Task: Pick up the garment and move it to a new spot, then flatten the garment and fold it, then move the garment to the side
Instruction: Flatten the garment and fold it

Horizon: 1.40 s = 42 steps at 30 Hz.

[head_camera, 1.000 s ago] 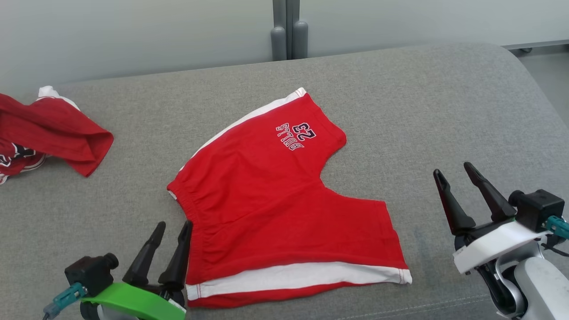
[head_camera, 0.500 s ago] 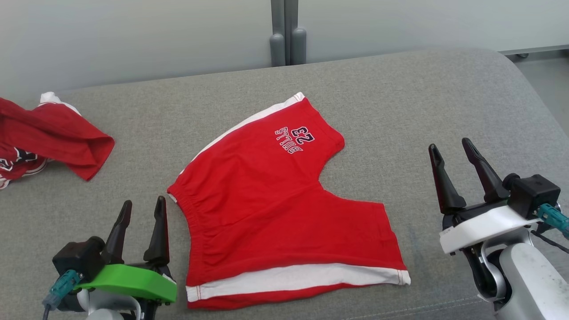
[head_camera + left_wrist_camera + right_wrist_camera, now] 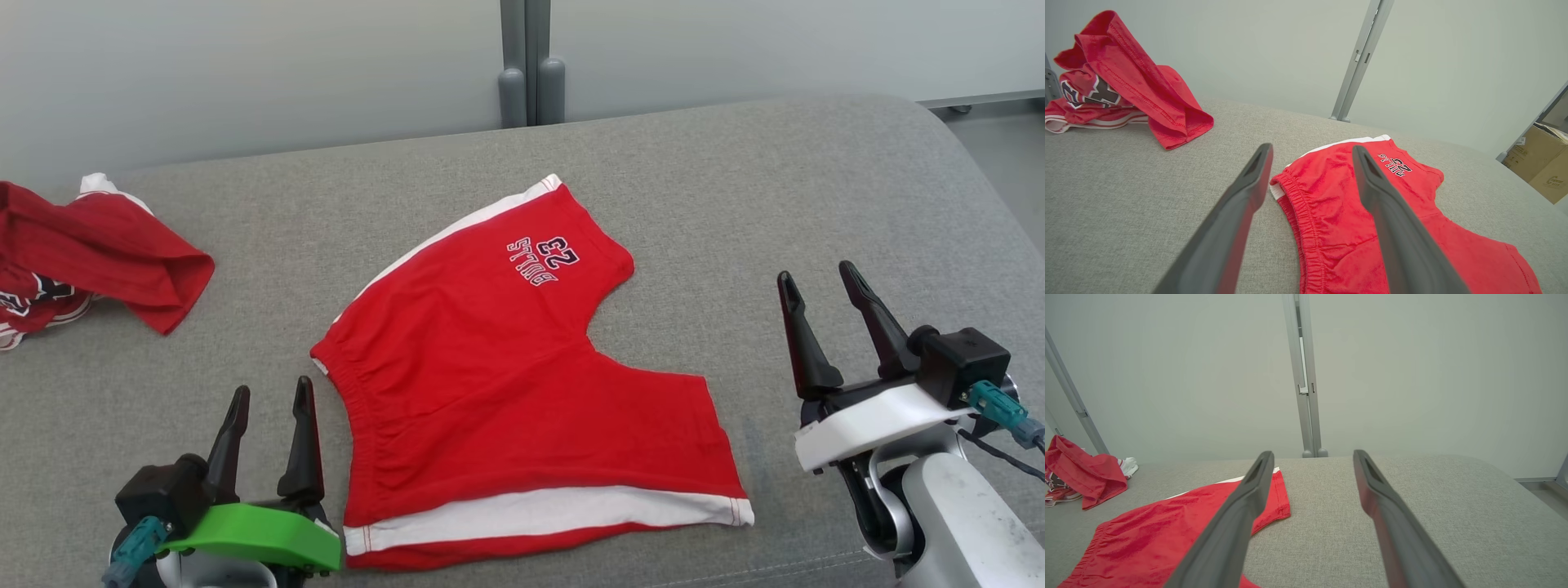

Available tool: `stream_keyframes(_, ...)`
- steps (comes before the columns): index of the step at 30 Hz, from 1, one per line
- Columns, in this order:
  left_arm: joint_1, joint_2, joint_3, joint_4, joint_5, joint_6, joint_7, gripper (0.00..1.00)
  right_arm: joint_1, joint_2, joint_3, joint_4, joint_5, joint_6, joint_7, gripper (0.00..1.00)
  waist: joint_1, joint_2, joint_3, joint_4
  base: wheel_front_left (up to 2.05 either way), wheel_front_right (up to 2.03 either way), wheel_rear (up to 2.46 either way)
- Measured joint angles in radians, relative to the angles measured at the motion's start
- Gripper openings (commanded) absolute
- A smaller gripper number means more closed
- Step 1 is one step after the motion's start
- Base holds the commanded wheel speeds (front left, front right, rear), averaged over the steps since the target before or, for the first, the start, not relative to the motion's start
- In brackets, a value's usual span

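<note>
**Shorts [image 3: 506, 384] flat, claws released**

They are lying spread on the grey bench [image 3: 735, 204]. The left claw [image 3: 272, 388] is hovering released just beside their waistband [image 3: 359, 408]; the right claw [image 3: 816, 273] is hanging, also released, well off their leg hem [image 3: 722, 445]. Light, limp cloth is probably calling for pinches at the waistband corners.

"BULLS 23" on red shorts [image 3: 522, 392] (upside down)

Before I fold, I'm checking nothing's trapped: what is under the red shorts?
The shorts lie flat on the grey cushion, which shows all around them. The patch directly beneath is covered by cloth; no lump shows.
</note>
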State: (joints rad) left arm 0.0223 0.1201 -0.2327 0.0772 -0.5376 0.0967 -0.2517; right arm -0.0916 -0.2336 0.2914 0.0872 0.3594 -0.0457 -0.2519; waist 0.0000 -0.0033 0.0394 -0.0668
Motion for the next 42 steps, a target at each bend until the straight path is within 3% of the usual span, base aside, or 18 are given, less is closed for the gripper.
stream_keyframes(29, 0.064, -0.039, 0.023, -0.007, 0.051, -0.002, 0.0, 1.0, 0.046, 0.013, 0.0, 0.038, -0.016, 0.019, 0.0, 1.0, 0.0, 0.0, -0.029, 0.004, 0.0, 0.0, 0.0)
stream_keyframes(34, 0.102, -0.039, -0.008, 0.043, 0.048, -0.019, 0.007, 1.0, 0.076, 0.011, 0.013, 0.071, -0.016, 0.031, 0.0, 1.0, 0.0, 0.0, -0.025, 0.005, 0.0, 0.0, 0.0)
stream_keyframes(42, 0.132, -0.029, -0.084, 0.078, 0.018, -0.082, 0.102, 1.0, 0.143, -0.028, 0.077, 0.147, -0.043, 0.074, 0.008, 1.0, 0.0, 0.0, -0.002, 0.006, 0.0, 0.0, 0.0)
